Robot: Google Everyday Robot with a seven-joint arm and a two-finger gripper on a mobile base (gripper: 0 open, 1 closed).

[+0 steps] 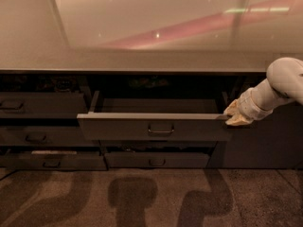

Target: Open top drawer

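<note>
The pale yellowish hand (236, 115) sits at the right end of the wide, dark grey top drawer (118, 126), against its upper edge; the hand is closed. The drawer stands pulled out beneath the glossy bench (142, 60), with its small loop handle (161, 129) at centre.
</note>
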